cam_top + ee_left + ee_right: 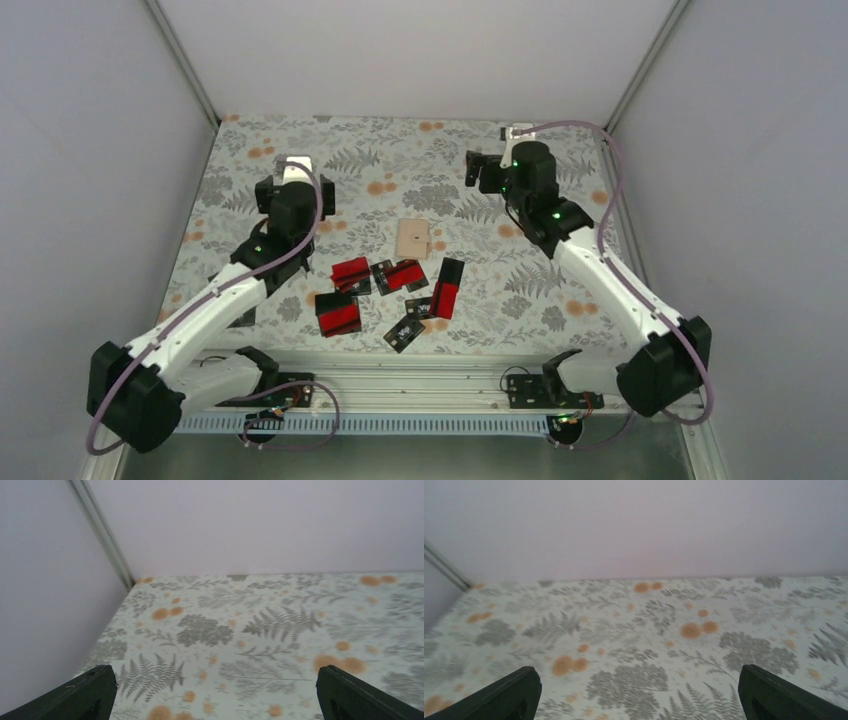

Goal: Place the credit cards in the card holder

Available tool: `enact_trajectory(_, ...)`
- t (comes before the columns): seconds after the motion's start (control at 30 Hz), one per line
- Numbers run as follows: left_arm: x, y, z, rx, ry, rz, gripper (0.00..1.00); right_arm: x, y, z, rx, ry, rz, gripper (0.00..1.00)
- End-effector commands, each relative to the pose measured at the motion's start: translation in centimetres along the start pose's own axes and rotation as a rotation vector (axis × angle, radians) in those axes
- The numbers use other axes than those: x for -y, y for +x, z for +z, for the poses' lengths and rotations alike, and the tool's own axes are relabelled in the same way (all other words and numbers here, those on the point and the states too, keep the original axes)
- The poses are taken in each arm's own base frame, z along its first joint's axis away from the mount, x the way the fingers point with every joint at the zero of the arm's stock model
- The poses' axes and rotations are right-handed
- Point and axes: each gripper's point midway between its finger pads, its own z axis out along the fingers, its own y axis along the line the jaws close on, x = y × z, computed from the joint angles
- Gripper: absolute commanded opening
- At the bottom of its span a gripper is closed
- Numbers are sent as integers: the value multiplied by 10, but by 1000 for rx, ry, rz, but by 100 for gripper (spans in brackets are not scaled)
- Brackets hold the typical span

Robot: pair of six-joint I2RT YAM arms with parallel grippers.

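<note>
A desk [420, 160] covered in a pale fern-and-orange-blossom print is seen from above, enclosed by plain grey walls. Two white-and-black arms are raised over it from the near edge: the left arm [215, 300] is reached toward the far left, the right arm [600, 270] toward the far right. In the wrist views, the left gripper [215, 669] is spread wide, its dark fingers [85, 695] set at the frame's lower corners, with only patterned desk seen between them; nothing is held. The right gripper [638, 668] is parted just as widely and is likewise empty. The credit cards [398, 275], red and black, are scattered near the desk's middle, between the arms, some overlapping. The card holder [412, 238], tan and closed, is laid flat just beyond the cards, well apart from both grippers.
</note>
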Motion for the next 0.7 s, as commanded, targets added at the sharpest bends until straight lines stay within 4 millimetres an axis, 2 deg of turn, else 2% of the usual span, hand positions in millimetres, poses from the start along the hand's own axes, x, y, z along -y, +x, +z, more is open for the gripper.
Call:
enact_trajectory(0.0, -23, 27, 30, 13, -81, 63, 100, 42, 28, 23, -31, 199, -80, 100)
enact_trajectory(0.07, -23, 39, 38, 34, -15, 41, 100, 56, 33, 25, 23, 235, -72, 100)
enact_trajectory(0.13, -19, 50, 40, 78, 35, 109, 100, 71, 39, 24, 54, 277, -91, 100)
enact_trajectory(0.27, -30, 74, 58, 58, -16, 120, 100, 116, 45, 27, 70, 439, -60, 100)
enact_trajectory(0.37, -41, 84, 64, 94, -42, 66, 100, 149, 54, 31, 73, 557, -40, 100)
enact_trajectory(0.5, -46, 94, 71, 123, -36, 80, 100, 187, 77, 35, 55, 606, -21, 100)
enact_trajectory(0.6, -57, 99, 78, 148, -38, 55, 100, 210, 100, 40, 7, 584, -19, 100)
enact_trajectory(0.67, -64, 105, 85, 151, -39, 42, 100, 218, 110, 43, 6, 559, -14, 100)
